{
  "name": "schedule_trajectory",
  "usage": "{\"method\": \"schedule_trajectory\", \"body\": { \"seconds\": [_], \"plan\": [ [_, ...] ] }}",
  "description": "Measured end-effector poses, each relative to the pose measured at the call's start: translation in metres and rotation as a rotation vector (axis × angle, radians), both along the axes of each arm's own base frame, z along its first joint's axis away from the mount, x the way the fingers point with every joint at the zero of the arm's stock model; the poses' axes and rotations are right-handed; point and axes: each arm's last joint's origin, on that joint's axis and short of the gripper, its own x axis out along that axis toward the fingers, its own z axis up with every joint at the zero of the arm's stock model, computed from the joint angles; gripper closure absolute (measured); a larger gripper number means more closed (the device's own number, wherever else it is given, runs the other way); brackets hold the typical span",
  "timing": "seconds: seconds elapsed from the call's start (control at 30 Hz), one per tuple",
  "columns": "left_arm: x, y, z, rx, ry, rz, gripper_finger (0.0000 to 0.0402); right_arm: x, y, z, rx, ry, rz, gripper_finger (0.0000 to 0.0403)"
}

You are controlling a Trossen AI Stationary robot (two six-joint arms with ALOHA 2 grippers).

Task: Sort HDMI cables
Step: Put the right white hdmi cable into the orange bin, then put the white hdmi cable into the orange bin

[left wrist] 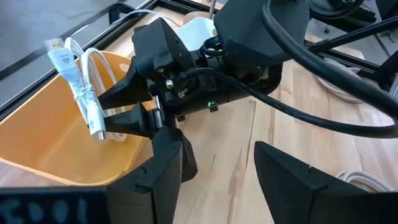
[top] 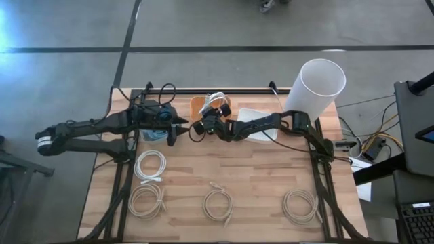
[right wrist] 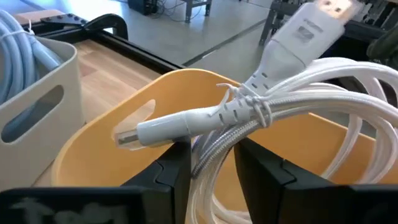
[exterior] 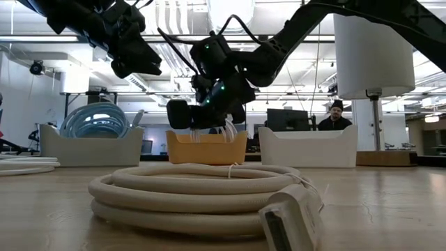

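Note:
My right gripper (right wrist: 211,163) is shut on a white HDMI cable coil (top: 218,102), above the orange bin (top: 198,106) at the table's far middle. My left gripper (left wrist: 217,180) is open and touches nothing; it hovers just left of the right gripper, beside the grey bin of light blue coils (exterior: 94,122). Lying flat on the near half of the table are a white coil (top: 150,165) and three beige coils (top: 146,200), (top: 218,204), (top: 300,205). The middle beige coil (exterior: 188,195) fills the low view's foreground. My right gripper pinches the white coil's bundled strands (right wrist: 214,146) between its two fingers, close to the tie where both connectors (right wrist: 155,129) stick out. The fingers (left wrist: 124,106) come from the table's right side. The coil is lifted, its loops hanging (exterior: 224,131) at the orange bin's rim.
A white bin (top: 252,123) sits right of the orange one, under the right arm. A tall white cylinder (top: 315,85) stands at the far right corner. A person (exterior: 336,117) sits in the room beyond. Bare wood (top: 258,169) lies between the bins and the near coils.

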Motion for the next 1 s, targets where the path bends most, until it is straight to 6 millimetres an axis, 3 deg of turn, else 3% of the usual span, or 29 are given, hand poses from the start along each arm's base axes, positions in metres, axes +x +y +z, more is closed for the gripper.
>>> {"method": "schedule_trajectory", "body": {
  "seconds": [0.23, 0.6, 0.83, 1.0],
  "plan": [
    [0.000, 0.000, 0.000, -0.001, 0.001, 0.000, 0.0200, 0.002, 0.001, 0.002, 0.018, 0.021, 0.082, 0.0265],
    [0.000, 0.000, 0.000, -0.010, -0.001, 0.001, 0.0200, 0.003, 0.003, 0.036, -0.030, 0.050, 0.214, 0.0250],
    [0.000, -0.001, -0.001, -0.026, 0.005, -0.008, 0.0200, -0.011, 0.018, 0.068, -0.036, 0.164, 0.258, 0.0257],
    [0.000, -0.004, -0.002, -0.040, 0.010, -0.040, 0.0200, -0.037, 0.036, 0.106, -0.006, 0.255, 0.289, 0.0265]
  ]
}}
